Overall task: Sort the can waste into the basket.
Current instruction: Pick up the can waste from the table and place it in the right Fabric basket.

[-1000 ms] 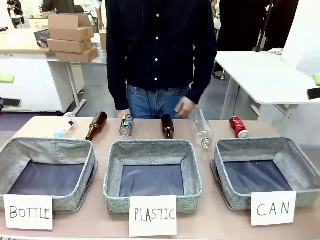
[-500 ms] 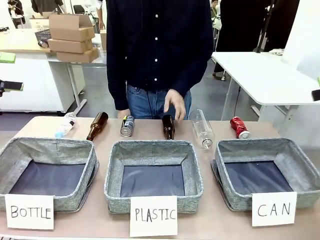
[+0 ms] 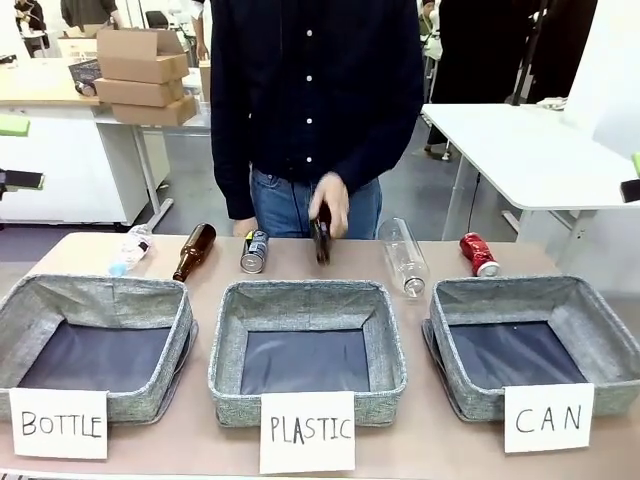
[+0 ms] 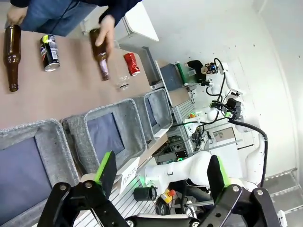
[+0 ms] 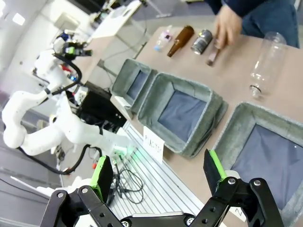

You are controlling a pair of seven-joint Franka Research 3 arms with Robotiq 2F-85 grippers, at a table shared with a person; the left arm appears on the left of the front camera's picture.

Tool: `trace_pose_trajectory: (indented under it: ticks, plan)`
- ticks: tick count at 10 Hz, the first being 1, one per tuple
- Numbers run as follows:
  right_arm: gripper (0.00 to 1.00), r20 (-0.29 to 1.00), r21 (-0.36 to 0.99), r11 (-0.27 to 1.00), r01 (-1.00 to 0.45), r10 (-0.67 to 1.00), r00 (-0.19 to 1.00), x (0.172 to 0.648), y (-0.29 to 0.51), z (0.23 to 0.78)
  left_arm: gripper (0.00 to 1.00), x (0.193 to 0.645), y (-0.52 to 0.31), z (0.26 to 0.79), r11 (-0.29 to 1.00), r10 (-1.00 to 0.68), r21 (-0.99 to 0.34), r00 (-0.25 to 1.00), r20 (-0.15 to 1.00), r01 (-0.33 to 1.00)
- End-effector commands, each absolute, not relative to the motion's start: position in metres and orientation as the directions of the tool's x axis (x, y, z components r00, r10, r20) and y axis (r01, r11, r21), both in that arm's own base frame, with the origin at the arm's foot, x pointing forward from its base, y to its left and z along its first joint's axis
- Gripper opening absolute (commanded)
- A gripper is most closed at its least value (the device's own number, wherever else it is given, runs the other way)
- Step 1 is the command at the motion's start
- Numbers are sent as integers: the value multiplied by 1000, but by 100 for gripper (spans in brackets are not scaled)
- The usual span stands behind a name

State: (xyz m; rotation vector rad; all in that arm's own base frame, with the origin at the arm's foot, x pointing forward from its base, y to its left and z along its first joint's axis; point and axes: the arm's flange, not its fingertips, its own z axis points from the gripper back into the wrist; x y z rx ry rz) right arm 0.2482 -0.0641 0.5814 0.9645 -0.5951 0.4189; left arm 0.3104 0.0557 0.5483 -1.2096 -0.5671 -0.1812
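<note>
Cans lie on the table's (image 3: 70, 256) far side: red can (image 3: 477, 253) just behind the basket (image 3: 530, 288) signed "CAN", dark can (image 3: 254, 251) behind the bin (image 3: 300, 292) signed "PLASTIC". Left tool (image 4: 161, 165) and right tool (image 5: 156, 165) hang spread, empty. The right should pinch the red can across its body, clear of the hand (image 3: 330, 203) on the bottle (image 3: 320, 240).

A brown glass bottle (image 3: 193, 252) lies at 10 o'clock on the table (image 3: 430, 445), a clear plastic bottle (image 3: 403, 256) at 1 o'clock.

Left fingers (image 4: 105, 166) spread wide and empty, right fingers (image 5: 102, 174) likewise apart, empty
</note>
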Motion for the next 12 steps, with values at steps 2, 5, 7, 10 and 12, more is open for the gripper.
trace_pose_trajectory:
  ticks: [2,5,7,10,12]
  plan:
    - [100,660,626,496,-602,75,747,251,-63,584,100,313,55,551,343,162,-822,834,528,454]
    - [100,660,626,496,-602,75,747,251,-63,584,100,313,55,551,343,162,-822,834,528,454]
    - [100,638,637,510,-577,72,767,248,-64,582,100,313,55,551,343,162,-822,834,528,454]
    - [100,638,637,511,-577,71,767,248,-65,582,100,303,72,596,627,123,-675,806,580,389]
    - [100,638,637,511,-577,71,767,248,-65,582,100,351,62,608,879,-98,-355,849,519,319]
